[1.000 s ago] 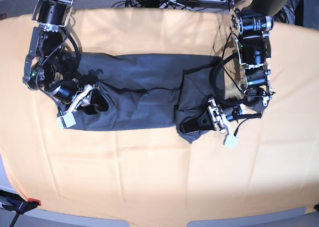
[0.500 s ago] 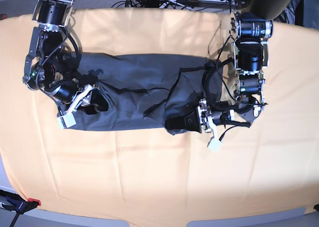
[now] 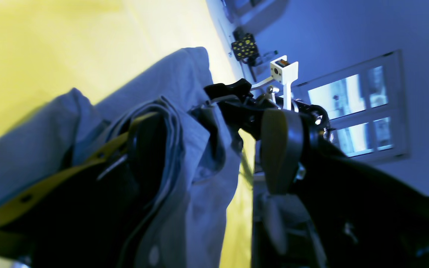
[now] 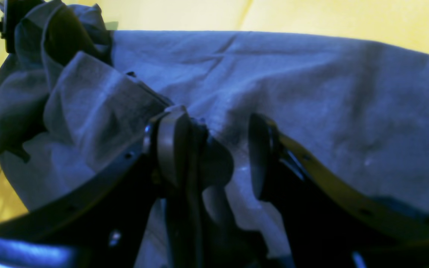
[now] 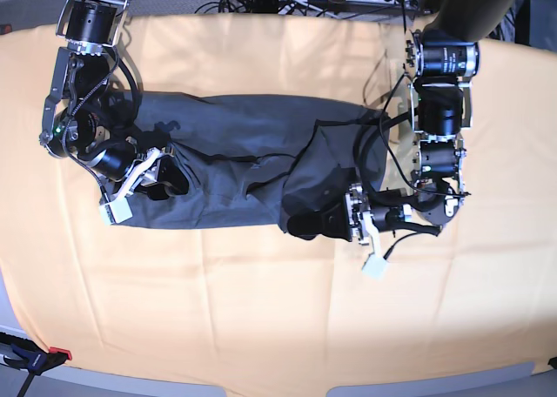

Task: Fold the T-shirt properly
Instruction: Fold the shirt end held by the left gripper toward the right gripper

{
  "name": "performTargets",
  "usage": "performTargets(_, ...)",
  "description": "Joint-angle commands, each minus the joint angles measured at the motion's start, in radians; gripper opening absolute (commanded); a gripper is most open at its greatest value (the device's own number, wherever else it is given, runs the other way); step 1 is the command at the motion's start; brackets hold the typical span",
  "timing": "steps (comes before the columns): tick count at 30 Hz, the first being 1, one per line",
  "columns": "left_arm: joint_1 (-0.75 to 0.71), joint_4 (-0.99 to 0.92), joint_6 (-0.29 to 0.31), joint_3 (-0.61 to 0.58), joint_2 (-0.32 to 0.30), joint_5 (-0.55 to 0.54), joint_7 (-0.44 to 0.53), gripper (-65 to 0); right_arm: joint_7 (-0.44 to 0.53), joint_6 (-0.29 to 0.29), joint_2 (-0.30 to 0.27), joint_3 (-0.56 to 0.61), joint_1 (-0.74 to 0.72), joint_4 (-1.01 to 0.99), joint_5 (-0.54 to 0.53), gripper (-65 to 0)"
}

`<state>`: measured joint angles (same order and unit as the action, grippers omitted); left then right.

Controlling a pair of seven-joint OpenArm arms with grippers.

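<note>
T-shirt (image 5: 235,166) lies spread lengthwise across the orange-yellow cloth (image 5: 278,310) covering the worktop, one end bunched and partly turned over onto the body. Left end effector (image 5: 324,220) low at that bunched end, jaws partly open; grey fabric drapes over one finger (image 3: 143,149), the other finger (image 3: 279,149) bare. Right end effector (image 5: 164,178) at the opposite end, jaws partly apart, pads (image 4: 171,147) held above the flat cloth; no fabric seen between them.
</note>
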<state>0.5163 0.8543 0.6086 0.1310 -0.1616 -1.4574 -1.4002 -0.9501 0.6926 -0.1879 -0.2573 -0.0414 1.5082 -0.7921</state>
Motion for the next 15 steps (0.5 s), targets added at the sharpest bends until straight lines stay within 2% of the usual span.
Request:
performTargets(1,0.041,0.041,0.010,0.003,-0.022,-0.026,0.004,-22.6,0.023,0.006,-0.010,-0.004,-0.019,0.013,-0.018,-35.6)
performTargets(5,0.063,0.108,0.021,0.002,-0.073,0.041,0.004,-22.6,0.023,0.006,-0.010,-0.004,-0.020,0.013,-0.018,-35.6)
performTargets(10,0.068,0.130,0.021,0.000,-0.114,0.048,0.004,-22.7,0.023,0.006,-0.010,-0.004,-0.019,0.013,-0.018,-35.6)
performTargets(15,0.060,0.130,0.020,0.000,-0.167,0.100,0.004,-28.7,0.018,0.006,-0.010,-0.004,-0.019,0.013,-0.018,-35.6)
